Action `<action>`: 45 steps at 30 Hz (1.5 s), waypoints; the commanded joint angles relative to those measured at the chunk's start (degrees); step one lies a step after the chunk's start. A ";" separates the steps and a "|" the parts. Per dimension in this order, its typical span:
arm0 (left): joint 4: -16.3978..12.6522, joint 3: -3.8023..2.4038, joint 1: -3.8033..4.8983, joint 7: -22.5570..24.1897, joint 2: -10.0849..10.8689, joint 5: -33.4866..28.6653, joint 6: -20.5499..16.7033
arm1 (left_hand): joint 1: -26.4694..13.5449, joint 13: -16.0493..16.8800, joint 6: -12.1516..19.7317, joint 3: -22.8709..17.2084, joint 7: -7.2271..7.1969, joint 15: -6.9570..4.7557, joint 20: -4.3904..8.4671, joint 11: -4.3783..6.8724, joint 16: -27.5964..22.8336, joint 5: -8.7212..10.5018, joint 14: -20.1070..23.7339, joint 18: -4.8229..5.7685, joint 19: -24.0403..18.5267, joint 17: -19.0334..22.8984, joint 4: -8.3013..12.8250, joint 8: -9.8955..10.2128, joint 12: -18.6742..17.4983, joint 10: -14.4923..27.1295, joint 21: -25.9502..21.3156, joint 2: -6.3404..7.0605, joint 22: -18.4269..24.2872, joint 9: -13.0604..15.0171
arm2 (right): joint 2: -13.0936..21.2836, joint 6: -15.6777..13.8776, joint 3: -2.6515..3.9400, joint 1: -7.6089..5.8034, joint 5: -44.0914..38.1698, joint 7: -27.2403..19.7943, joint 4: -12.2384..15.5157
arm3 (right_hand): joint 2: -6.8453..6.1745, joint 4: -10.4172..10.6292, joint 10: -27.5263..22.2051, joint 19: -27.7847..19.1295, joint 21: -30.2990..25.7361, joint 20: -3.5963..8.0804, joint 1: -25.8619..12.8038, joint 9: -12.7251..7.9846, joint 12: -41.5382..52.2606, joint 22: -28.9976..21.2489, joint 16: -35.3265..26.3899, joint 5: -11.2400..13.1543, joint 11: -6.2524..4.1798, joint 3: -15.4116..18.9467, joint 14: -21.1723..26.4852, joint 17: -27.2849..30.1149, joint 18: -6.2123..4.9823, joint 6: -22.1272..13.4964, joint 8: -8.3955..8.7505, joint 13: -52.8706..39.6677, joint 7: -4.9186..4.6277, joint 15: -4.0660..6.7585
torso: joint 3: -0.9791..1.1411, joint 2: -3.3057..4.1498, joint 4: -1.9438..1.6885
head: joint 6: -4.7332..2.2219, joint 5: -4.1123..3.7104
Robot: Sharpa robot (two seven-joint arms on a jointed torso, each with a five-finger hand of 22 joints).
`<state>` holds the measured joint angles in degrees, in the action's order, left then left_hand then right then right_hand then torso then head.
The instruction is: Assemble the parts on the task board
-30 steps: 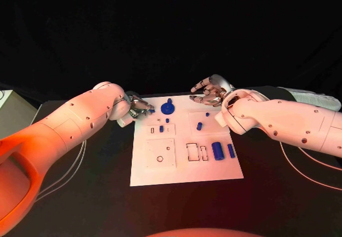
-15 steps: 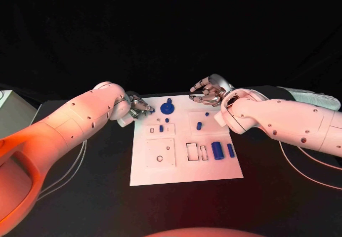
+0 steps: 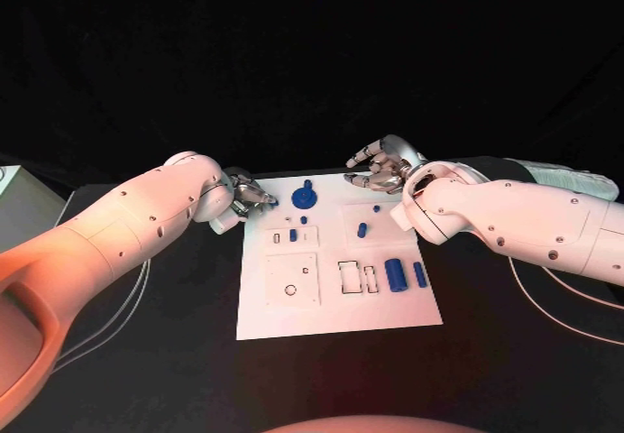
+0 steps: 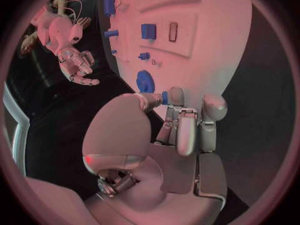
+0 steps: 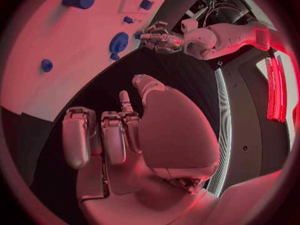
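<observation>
The white task board (image 3: 338, 311) lies mid-table. At its far left corner, my left hand (image 3: 244, 199) pinches a small blue piece (image 4: 165, 97) between thumb and finger, close to the round blue knob (image 3: 305, 196). My right hand (image 3: 381, 168) hovers past the board's far right edge, its fingers (image 5: 106, 135) loosely apart and holding nothing. A large blue cylinder (image 3: 397, 274) and a slimmer one (image 3: 420, 275) lie near the right edge. A small blue block (image 3: 294, 234) and another blue part (image 3: 364, 230) stand further up the board.
The board carries several outlined recesses, among them a square plate (image 3: 293, 278) and narrow slots (image 3: 351, 277). Black table (image 3: 156, 343) surrounds the board. A pale box (image 3: 13, 180) sits at the far left. Cables (image 3: 123, 302) trail beside both arms.
My left arm has shifted slightly to the left, with the small blue piece still pinched. The right hand and the parts on the board have stayed where they were.
</observation>
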<state>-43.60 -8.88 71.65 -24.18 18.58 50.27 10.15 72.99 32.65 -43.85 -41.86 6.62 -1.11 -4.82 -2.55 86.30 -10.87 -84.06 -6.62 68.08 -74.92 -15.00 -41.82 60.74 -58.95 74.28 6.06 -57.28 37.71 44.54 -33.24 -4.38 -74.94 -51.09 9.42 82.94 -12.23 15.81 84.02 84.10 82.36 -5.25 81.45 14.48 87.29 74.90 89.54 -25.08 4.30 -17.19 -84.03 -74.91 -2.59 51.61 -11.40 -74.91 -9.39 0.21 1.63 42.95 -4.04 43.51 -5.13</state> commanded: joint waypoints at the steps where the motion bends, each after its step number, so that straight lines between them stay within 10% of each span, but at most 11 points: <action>1: -2.09 -0.06 0.04 0.50 1.01 -2.62 -0.46 | 0.31 0.25 -0.06 -6.24 -0.42 -0.41 -0.03 0.71 0.30 -0.29 -1.91 -0.25 0.59 -5.00 5.83 -0.58 0.32 -1.24 0.33 0.39 -0.17 1.91 | 0.21 0.69 0.03 -0.01 -0.48 -0.32 -0.14 | -0.19 0.04 3.15 3.38 -0.35 -0.23 -0.28 -0.06 0.11 7.85 -0.15 -0.29 0.22 -0.30 -5.60 -13.42 0.56 0.36 0.10 -12.40 -0.11 -0.16 | -0.05 -0.21 -0.14 | -0.20 0.10; 21: -19.26 -0.49 0.08 -3.89 11.25 -1.31 3.72 | -4.35 4.85 -2.28 -12.00 -1.39 -1.32 0.79 1.69 1.68 -3.72 -3.64 0.34 2.75 -8.82 10.25 -1.93 2.91 -5.84 2.57 3.19 -3.50 2.66 | 0.70 0.71 0.00 0.30 -0.17 -0.54 -2.34 | -0.28 0.00 3.15 3.37 -0.40 -0.22 -0.34 -0.06 0.10 7.81 -0.17 -0.32 0.21 -0.40 -5.58 -13.37 0.55 0.36 0.10 -12.39 -0.10 -0.16 | -0.63 -3.37 -1.45 | 1.00 0.45; 29: -22.30 0.91 0.06 -5.06 11.18 6.00 6.05 | -6.85 7.07 -3.33 -12.80 -1.87 -1.79 1.25 2.18 2.11 -7.21 -4.20 0.52 3.46 -10.10 12.44 -2.20 4.08 -7.84 3.22 3.42 -4.46 2.78 | 1.06 0.37 -0.01 0.67 -0.17 -1.07 -2.41 | -0.30 -0.04 3.12 3.34 -0.49 -0.22 -0.32 -0.07 0.08 7.72 -0.22 -0.38 0.21 -0.47 -5.55 -13.24 0.53 0.36 0.10 -12.36 -0.10 -0.15 | -0.99 -4.04 -1.70 | 1.98 0.69; 45: -23.22 3.80 0.01 -5.44 8.81 11.44 6.83 | -8.08 7.78 -3.72 -13.29 -2.08 -2.00 1.45 2.39 2.26 -8.48 -4.40 0.61 3.82 -10.57 13.63 -2.34 4.45 -8.48 3.52 3.18 -4.93 2.88 | 1.06 -5.21 -0.01 0.86 1.90 -8.06 -1.69 | -0.57 -0.78 0.23 0.90 -7.55 -0.17 0.03 -0.13 -2.67 1.62 -2.03 -1.00 0.20 -2.29 -4.47 -8.97 -1.12 0.10 0.25 -9.60 -0.14 -0.06 | -0.85 -3.45 -1.67 | 2.43 1.11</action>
<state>-66.85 -5.11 71.66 -29.33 27.69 59.68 15.52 65.23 40.38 -47.04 -43.64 4.48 -2.67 -3.28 -0.01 88.24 -19.19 -84.16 -6.62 71.47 -74.92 -13.33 -43.80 64.80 -67.00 77.61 9.27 -62.13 40.50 45.65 -35.10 -4.41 -74.11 -50.47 6.04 81.07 -12.23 15.00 84.02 84.10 75.31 -5.25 81.45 14.41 84.80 74.92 87.65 -25.97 4.30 -19.40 -84.03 -74.91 -2.59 51.61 -11.40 -74.90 -9.39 0.21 0.74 39.40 -5.73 45.79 -4.07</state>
